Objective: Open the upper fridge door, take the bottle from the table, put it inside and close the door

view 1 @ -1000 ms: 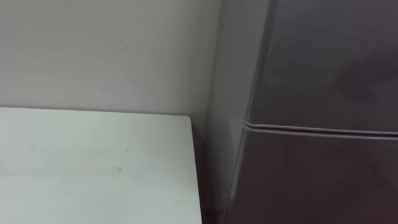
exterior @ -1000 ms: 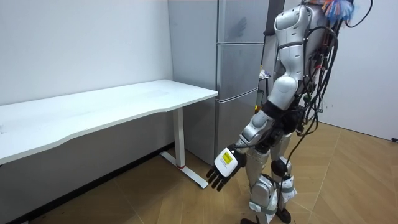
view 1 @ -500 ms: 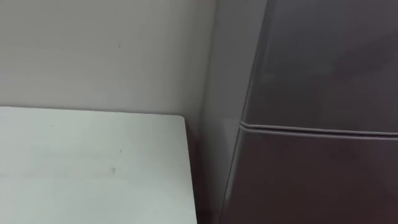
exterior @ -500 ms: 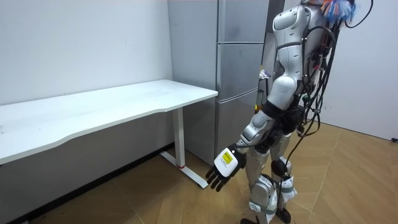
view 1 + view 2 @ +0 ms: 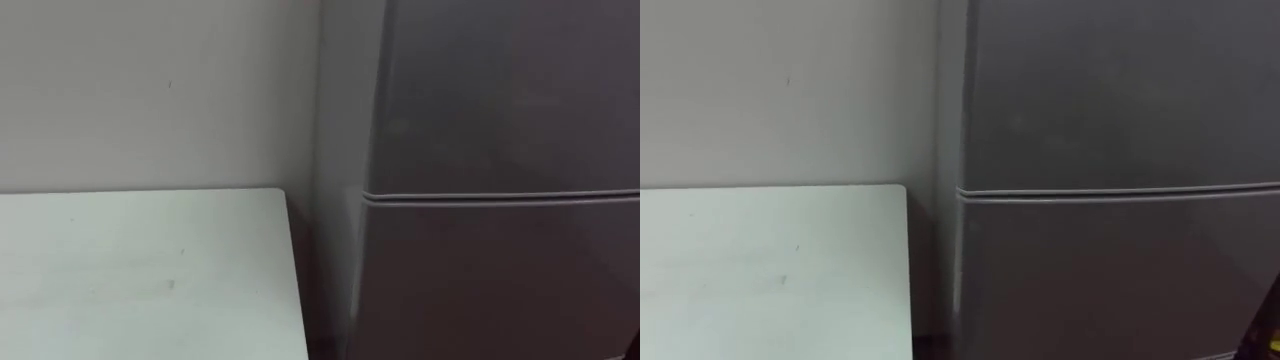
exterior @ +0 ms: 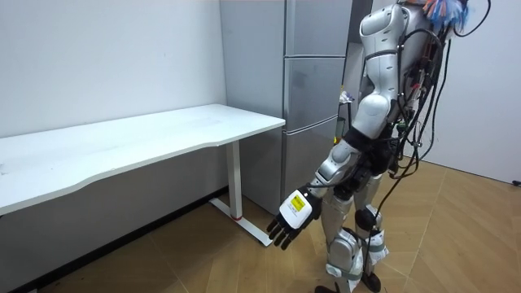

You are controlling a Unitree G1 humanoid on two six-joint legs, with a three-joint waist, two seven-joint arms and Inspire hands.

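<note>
Grey metal fridge (image 6: 313,81) stands just in front of the robot, above and beyond the left hand (image 6: 291,218), with its upper door (image 5: 500,90) shut flush over the level seam. That hand hangs low beside the robot's leg, fingers loose and apart, curled round nothing. The white bench (image 6: 122,146) lies to the room view's left of it.

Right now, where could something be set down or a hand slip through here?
The white table is bare, from the wall to its edge by the fridge. The strip between that edge and the fridge's side is narrow, probably tight for a hand. The fridge doors are shut. The left hand hangs open over bare floor.
</note>
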